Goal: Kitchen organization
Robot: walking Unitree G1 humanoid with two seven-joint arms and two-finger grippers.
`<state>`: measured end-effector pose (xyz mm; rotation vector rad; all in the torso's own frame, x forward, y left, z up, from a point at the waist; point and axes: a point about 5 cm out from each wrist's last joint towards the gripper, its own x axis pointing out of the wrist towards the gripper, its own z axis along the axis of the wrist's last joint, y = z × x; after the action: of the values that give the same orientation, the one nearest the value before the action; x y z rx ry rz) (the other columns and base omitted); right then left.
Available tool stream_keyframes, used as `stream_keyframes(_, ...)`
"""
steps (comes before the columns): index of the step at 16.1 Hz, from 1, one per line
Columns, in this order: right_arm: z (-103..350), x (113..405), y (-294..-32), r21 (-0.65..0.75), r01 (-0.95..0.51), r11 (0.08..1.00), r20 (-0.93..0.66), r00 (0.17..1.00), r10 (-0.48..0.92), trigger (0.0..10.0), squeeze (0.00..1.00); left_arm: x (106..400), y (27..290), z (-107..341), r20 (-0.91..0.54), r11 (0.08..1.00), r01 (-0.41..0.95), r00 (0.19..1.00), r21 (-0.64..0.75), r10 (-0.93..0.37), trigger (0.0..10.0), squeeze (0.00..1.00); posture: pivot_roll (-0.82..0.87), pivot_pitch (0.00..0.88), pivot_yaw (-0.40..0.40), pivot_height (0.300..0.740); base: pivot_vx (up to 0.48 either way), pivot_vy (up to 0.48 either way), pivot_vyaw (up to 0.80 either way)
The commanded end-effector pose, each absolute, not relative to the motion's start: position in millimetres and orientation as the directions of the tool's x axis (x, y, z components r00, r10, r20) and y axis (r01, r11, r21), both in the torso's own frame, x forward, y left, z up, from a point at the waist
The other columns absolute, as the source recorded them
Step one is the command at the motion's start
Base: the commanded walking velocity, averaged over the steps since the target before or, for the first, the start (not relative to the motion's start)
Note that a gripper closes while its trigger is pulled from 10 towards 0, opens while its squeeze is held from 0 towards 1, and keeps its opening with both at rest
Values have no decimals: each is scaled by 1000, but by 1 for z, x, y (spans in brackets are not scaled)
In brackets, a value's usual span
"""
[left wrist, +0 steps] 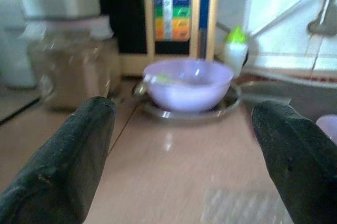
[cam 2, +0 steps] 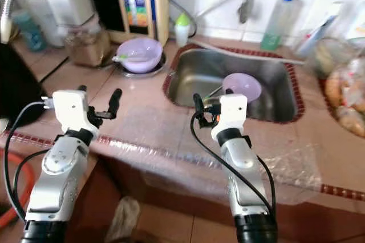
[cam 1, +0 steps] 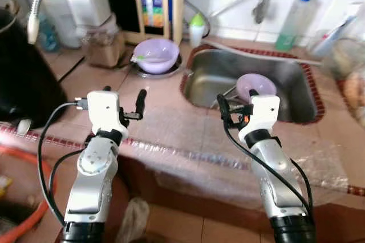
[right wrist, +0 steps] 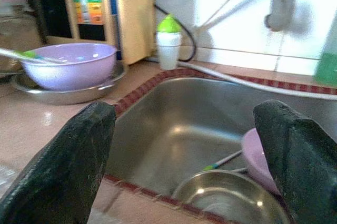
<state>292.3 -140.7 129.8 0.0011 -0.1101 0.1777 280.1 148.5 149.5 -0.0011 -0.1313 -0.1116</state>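
Two lilac bowls unsorted: one (cam 1: 155, 55) on a steel plate (cam 1: 165, 72), upper centre of the desk (cam 1: 114, 86); one (cam 1: 256, 86) in the sink (cam 1: 205, 86); left tool (cam 1: 122, 101) and right tool (right wrist: 189, 166) wide, empty; nothing done yet.

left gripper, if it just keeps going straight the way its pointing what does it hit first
Probably the purple bowl on its metal plate, centred between the open left gripper fingers. The counter between looks free, though depth is hard to judge.
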Motion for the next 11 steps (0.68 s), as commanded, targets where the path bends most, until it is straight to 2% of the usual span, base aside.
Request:
stream_keyframes(1, 131, 293, -142, -11, -181, 983, 103, 978, 181, 10000, 0, 281, 148, 156, 150, 993, 120, 981, 7, -120, 10000, 0, 22, 0, 40, 740, 274, 0, 0)
stream_keyframes(5, 128, 292, -143, 2, -176, 984, 95, 980, 175, 10000, 0, 280, 144, 156, 145, 991, 136, 980, 6, -136, 10000, 0, 17, 0, 44, 740, 272, 0, 0)
stream_keyframes(11, 125, 292, -142, 1, -189, 982, 78, 979, 188, 10000, 0, 279, 142, 153, 134, 990, 141, 981, 3, -140, 10000, 0, 19, 0, 37, 740, 0, 0, 0)
